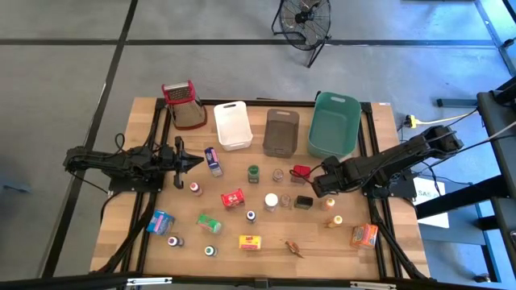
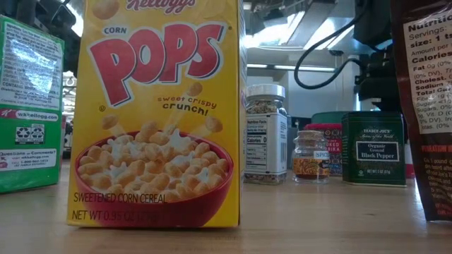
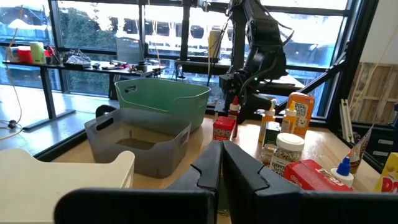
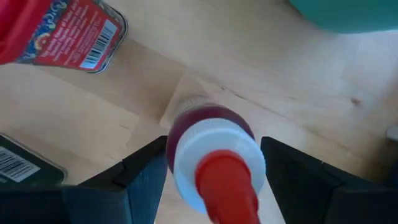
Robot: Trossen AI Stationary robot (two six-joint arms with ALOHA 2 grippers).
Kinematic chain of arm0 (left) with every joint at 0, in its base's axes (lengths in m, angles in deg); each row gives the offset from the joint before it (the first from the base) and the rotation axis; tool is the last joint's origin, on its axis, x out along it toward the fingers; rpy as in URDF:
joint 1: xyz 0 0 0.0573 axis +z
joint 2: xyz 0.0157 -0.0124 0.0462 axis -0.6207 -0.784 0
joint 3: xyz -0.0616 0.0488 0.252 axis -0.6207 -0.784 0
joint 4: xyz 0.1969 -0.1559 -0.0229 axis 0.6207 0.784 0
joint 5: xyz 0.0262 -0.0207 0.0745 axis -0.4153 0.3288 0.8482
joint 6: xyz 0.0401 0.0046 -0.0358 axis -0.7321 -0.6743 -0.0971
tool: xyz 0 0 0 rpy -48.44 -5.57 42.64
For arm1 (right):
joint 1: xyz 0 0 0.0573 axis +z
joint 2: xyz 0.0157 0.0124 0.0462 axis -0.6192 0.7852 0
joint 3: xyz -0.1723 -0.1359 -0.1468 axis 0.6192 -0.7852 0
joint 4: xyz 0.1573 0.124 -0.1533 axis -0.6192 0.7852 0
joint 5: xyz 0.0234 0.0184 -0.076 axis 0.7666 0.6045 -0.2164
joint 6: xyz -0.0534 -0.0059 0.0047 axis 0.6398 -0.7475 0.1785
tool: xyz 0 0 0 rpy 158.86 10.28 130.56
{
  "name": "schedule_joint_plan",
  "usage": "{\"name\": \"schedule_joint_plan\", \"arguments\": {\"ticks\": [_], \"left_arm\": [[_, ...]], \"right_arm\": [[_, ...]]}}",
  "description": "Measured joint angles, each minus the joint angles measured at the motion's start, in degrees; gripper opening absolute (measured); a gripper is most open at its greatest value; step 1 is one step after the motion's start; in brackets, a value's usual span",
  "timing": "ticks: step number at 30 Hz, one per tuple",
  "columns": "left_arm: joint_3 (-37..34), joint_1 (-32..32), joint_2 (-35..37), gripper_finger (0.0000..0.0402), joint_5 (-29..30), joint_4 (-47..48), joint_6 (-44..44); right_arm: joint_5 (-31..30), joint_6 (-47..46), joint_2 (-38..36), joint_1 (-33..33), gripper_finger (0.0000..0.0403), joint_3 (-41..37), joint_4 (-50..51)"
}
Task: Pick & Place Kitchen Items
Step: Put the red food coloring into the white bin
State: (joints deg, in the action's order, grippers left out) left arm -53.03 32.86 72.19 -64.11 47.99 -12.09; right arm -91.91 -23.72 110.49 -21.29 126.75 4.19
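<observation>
Red-capped, white-collared bottle [image 4: 211, 155] of dark red liquid, upright between right hand's [image 4: 211, 180] spread fingers; left hand [image 3: 221, 168] clenched.

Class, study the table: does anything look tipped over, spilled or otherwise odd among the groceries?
Nothing is spilled. One small brown item stands upright near the table's front edge, as do the bottles and jars around it.

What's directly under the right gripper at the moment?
A small red-capped bottle stands upright on the wooden table, between the open fingers of the right gripper. A red tin lies beside it. The bottle's base is hidden by its own cap.
</observation>
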Motion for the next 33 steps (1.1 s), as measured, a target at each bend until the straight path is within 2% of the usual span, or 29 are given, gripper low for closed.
{"name": "schedule_joint_plan", "arguments": {"ticks": [22,31,33], "left_arm": [[-0.02,-0.01,0.0,0.0012,0.0,0.0,0.0],[0.0,-0.01,0.0,0.0011,0.0,0.0,0.0],[0.0,0.01,0.0,0.0012,0.0,0.0,0.0]], "right_arm": [[-3.82,0.41,-0.02,-0.02,0.0222,-2.54,-3.64],[-4.01,1.08,-0.02,0.0,0.0136,-2.51,-3.67],[-4.04,1.37,-0.02,-0.02,0.0127,-2.51,-3.69]]}}
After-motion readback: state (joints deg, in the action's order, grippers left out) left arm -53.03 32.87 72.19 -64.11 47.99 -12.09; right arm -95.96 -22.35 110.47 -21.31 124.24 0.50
